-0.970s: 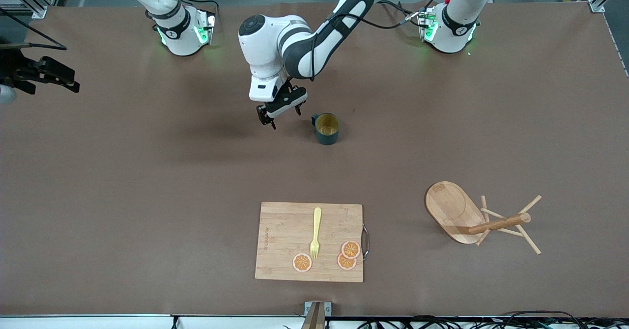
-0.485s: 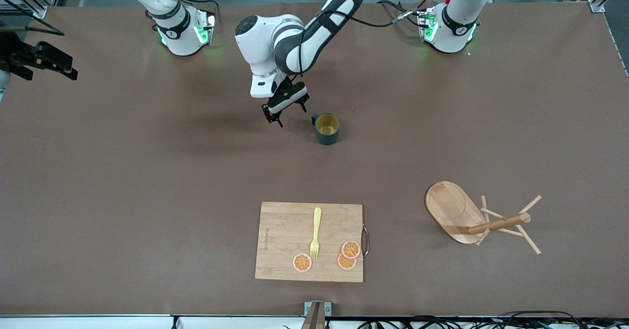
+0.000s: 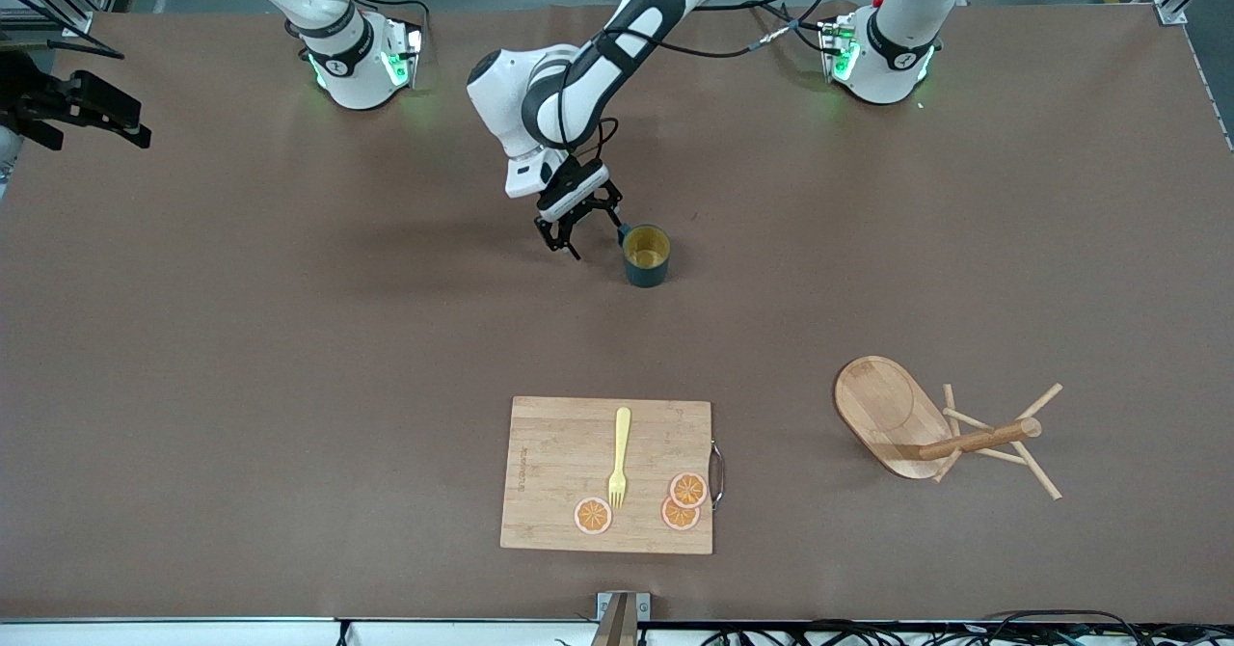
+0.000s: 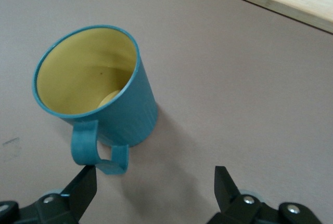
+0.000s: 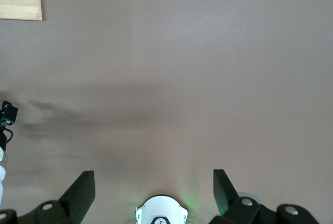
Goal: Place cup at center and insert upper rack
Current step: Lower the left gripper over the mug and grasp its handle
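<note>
Cup (image 3: 645, 254) stands upright on the table (image 3: 289, 337), mouth up, yellow inside showing, well apart from the cutting board (image 3: 559, 472) and farther from the front camera than it. Its handle (image 3: 622, 232) points toward the right arm's end of the table and slightly away from the front camera, straight at the left gripper (image 3: 583, 233). Left gripper is low over the table just beside the cup on the handle side, fingers spread apart, holding nothing; in the left wrist view the handle (image 4: 99, 151) sits next to 1 fingertip (image 4: 83, 185) and the other fingertip (image 4: 223, 182) is over bare table, so the cup body (image 4: 125, 115) is not between them. Can't tell if that fingertip touches the handle. Upper rack (image 3: 940, 429) stands upright on its base, toward the left arm's end of the table from the cutting board and about level with it. Its oval base (image 3: 887, 415) lies flat on the table, and the post (image 3: 979, 439) rises up from it, pegs splayed around it. On the board: 1 yellow fork (image 3: 619, 455) and 3 orange slices (image 3: 680, 501). Right gripper (image 3: 77, 116) hangs off the right arm's end of the table, well apart from the cutting board, waiting, fingers (image 5: 83, 187) apart and empty.
</note>
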`<move>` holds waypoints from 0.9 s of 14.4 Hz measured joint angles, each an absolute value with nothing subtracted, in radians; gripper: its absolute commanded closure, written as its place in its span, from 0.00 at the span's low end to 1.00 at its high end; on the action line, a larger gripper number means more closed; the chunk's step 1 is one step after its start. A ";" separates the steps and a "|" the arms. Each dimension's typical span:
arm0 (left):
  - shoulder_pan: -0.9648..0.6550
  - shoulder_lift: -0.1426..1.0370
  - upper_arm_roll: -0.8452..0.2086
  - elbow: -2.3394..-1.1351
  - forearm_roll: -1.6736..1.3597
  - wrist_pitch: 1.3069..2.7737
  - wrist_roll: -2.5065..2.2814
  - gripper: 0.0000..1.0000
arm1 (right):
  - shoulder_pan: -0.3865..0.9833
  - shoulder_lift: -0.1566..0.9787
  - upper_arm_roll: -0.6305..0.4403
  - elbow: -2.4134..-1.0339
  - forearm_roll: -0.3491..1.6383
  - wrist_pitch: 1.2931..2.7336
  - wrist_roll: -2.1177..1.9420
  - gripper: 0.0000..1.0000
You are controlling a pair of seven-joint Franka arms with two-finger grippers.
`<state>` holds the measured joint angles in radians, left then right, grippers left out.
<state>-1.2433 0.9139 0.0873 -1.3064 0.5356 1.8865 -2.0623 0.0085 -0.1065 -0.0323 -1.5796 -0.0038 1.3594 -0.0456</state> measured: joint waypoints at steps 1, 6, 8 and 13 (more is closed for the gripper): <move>-1.246 0.916 0.088 -1.306 0.537 1.877 -2.075 0.00 | 0.008 -0.107 -0.032 -1.580 -0.004 1.360 -0.047 0.00; -1.266 0.917 0.088 -1.306 0.538 1.835 -2.119 0.00 | 0.008 -0.121 -0.032 -1.579 -0.004 1.363 -0.048 0.00; -1.277 0.921 0.088 -1.306 0.538 1.797 -2.125 0.00 | 0.007 -0.126 -0.033 -1.580 -0.004 1.363 -0.048 0.00; -1.290 0.946 0.089 -1.307 0.565 1.727 -2.166 0.01 | 0.006 -0.127 -0.033 -1.580 -0.004 1.362 -0.048 0.00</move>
